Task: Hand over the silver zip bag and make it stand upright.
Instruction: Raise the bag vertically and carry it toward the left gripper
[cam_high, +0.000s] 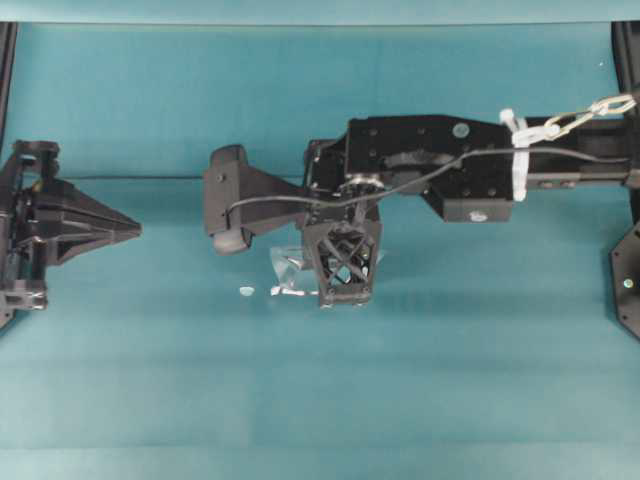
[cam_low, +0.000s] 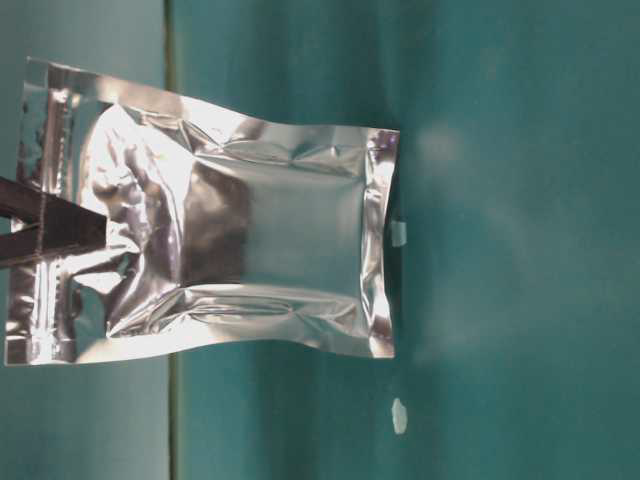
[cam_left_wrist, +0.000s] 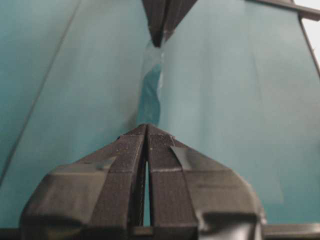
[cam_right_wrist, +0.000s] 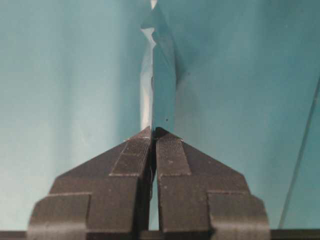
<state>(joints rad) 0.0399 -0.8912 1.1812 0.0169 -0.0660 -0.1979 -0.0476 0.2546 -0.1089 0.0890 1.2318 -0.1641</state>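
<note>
— Over the teal table (cam_high: 150, 380), where's your shiny crinkled silver zip bag (cam_low: 250, 250)?
— Your right gripper (cam_right_wrist: 152, 131) pinches its zip end, bottom near the cloth.
— And your left gripper (cam_left_wrist: 146, 127)?
— Pressed together on nothing, well apart.

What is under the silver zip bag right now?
Teal table only, with a pale speck beside it. The right end effector holds the silver zip bag by one end; whether its bottom edge touches the table can't be told.
</note>
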